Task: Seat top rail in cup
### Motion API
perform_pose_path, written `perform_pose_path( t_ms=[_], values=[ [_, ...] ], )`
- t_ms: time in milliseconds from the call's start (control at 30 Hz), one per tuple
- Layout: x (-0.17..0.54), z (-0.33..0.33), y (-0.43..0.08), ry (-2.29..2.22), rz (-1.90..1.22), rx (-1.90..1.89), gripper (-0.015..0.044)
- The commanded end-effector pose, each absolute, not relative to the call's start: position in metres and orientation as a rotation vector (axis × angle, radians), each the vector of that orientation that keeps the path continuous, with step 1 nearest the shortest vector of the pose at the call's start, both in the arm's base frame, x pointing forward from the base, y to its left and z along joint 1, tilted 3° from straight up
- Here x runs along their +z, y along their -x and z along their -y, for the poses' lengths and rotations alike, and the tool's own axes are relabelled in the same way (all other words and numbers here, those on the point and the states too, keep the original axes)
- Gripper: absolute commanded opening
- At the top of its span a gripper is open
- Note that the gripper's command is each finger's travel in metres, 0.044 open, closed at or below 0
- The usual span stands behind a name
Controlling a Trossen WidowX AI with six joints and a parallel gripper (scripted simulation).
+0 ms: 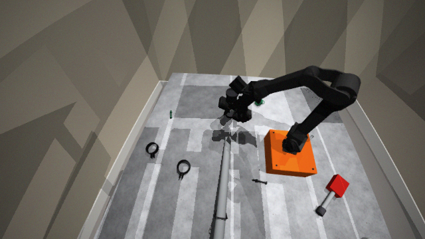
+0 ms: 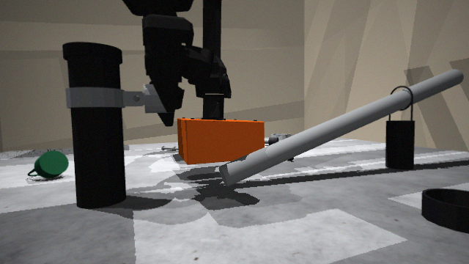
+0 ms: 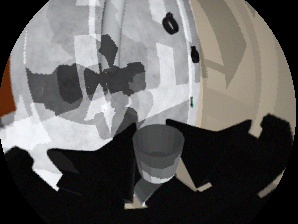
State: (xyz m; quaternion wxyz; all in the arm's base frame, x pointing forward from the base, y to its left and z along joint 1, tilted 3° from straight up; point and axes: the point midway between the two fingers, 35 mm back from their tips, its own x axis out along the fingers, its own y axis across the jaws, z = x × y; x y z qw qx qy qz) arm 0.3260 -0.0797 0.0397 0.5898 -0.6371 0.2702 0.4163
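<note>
The big black post (image 2: pixel 99 158) stands upright. Its grey brace band (image 2: pixel 95 97) sits a little below the post cap (image 2: pixel 92 53). The grey rail-end cup (image 2: pixel 151 104) (image 3: pixel 159 167) hangs on the band, with its open mouth showing in the wrist view. My gripper (image 2: pixel 169 104) (image 3: pixel 150 124) is shut on the cup, a finger on either side. The grey rail (image 1: pixel 223 186) (image 2: pixel 311 137) (image 3: pixel 112 25) slopes through the loop cap (image 2: pixel 412 99). Its cut end is low near the floor, below the cup and apart from it and the gripper. Whether that end touches the floor is unclear.
The orange base block (image 1: pixel 289 159) (image 2: pixel 223 141) carries the arm behind the rail. A red-headed tool (image 1: pixel 338 186), a bolt (image 1: pixel 259 181), a green cup (image 2: pixel 53 163) and a small green item (image 1: pixel 170 114) lie around. A black ring (image 2: pixel 426 209) lies at front right.
</note>
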Motion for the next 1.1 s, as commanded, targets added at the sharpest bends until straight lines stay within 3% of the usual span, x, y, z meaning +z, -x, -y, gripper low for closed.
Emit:
perform_pose_path(
  t_ms=[0,267,833,1067],
  values=[
    [0.040,0.080,-0.326,1.483,-0.629,0.969,0.0000],
    [0.040,0.080,-0.326,1.483,-0.629,0.969,0.0000],
    [0.059,0.063,-0.324,1.481,-0.631,0.970,0.0440],
    [0.081,0.043,-0.317,1.479,-0.632,0.970,0.0440]
  ],
)
